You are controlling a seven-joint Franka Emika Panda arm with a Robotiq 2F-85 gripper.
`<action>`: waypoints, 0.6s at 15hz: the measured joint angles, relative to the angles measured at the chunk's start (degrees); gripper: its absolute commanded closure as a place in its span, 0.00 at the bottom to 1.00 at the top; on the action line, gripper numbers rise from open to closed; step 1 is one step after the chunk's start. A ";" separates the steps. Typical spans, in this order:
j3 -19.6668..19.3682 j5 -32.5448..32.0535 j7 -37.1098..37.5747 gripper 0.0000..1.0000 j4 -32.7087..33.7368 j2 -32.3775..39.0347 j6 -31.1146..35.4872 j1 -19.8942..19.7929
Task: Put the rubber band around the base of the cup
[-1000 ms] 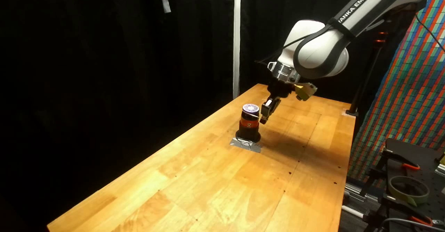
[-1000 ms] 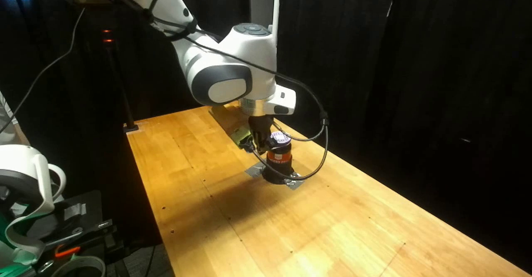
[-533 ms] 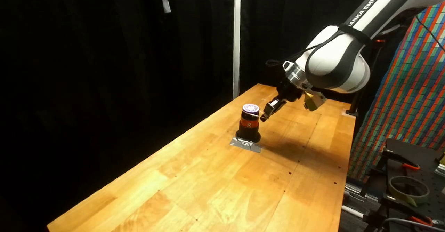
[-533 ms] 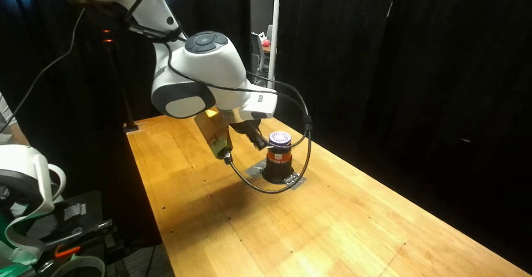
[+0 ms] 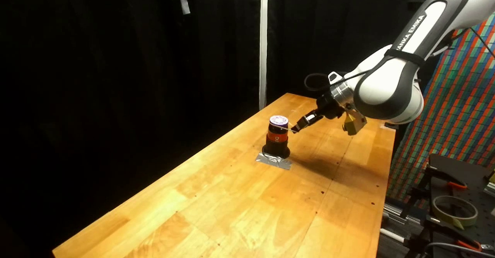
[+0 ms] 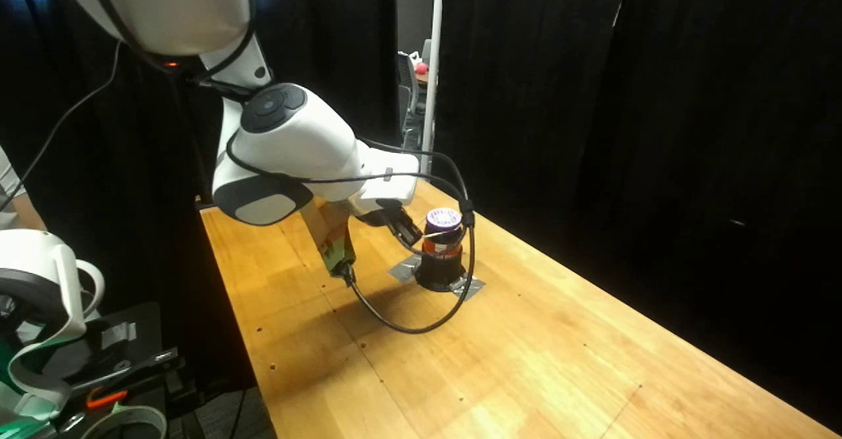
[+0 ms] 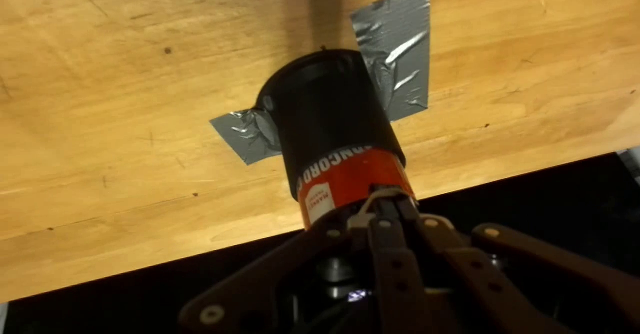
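The cup stands upright on the wooden table, with a purple-white lid, an orange label and a black lower part; it also shows in an exterior view and upside down in the wrist view. A thin pale rubber band runs round its upper part below the lid and stretches sideways to my fingertips. My gripper slants beside the cup's upper part. In the wrist view the rubber band lies across the fingertips of my gripper, which are together. Whether they pinch it is unclear. The band's far side is hidden.
Silver tape strips hold the cup's foot to the table. The arm's black cable hangs in a loop in front of the cup. A black cart with a tape roll stands beside the table. Black curtains hang behind.
The hand has tilted from steep to a flatter slant, and the wrist has moved down and away from the cup. The fingertips stay beside the cup; the stretched band shows more. The cup has not moved.
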 measured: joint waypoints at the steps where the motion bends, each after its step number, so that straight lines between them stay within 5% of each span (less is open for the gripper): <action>1: -0.11 -1.21 -0.03 0.94 -0.77 1.40 2.38 -0.57; 4: -2.55 -6.51 2.30 0.94 -2.01 4.35 7.67 -0.14; 9: -19.84 -24.48 21.99 0.94 -2.98 4.32 15.44 11.04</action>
